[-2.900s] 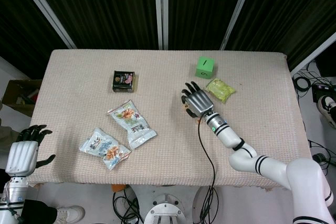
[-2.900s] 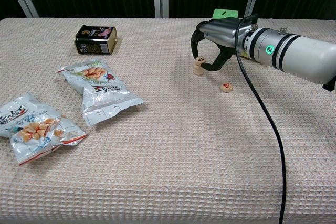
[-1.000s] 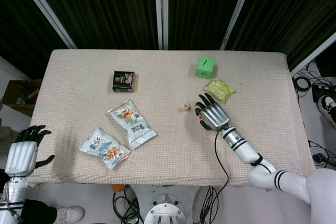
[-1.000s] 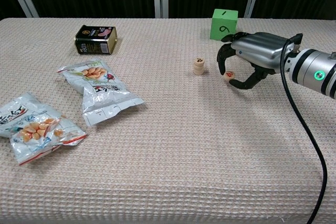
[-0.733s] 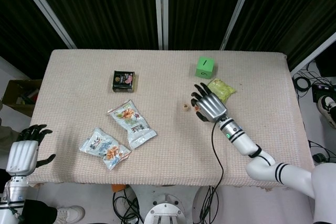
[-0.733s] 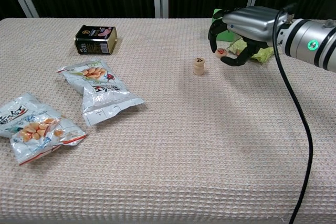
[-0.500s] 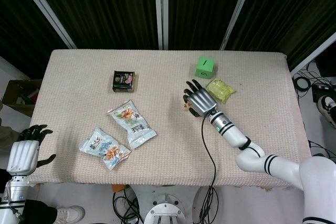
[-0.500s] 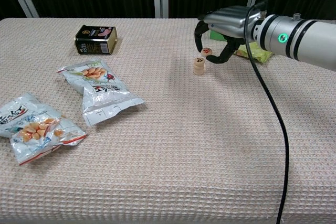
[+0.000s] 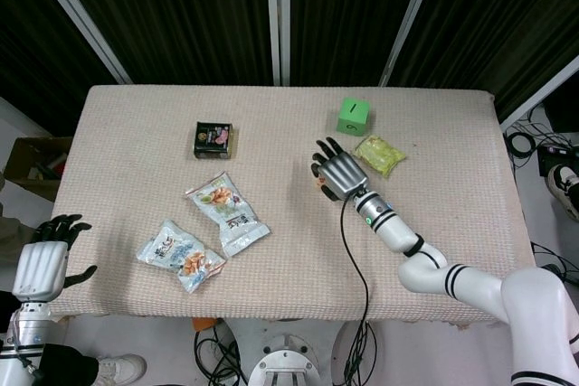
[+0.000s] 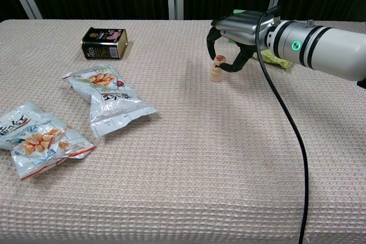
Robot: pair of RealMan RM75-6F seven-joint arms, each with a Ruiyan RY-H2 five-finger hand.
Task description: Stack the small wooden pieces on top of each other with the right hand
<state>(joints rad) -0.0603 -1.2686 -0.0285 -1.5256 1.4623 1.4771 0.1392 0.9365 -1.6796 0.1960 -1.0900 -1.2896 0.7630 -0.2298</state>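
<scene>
- While our right hand (image 10: 231, 41) pinches a wooden piece (image 10: 219, 59) right above the stack (image 10: 215, 73) mid-worktop, we judge it light, stiff, easily tipped.
- We'd grip its rim.
- Our left hand (image 9: 41, 268) hangs empty, fingers apart.

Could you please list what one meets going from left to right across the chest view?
Lower snack bag → upper snack bag → dark tin → stack of wooden pieces → right hand

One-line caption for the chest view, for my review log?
Right hand holds a small round wooden piece directly over the short stack of wooden pieces on the beige woven tablecloth.
</scene>
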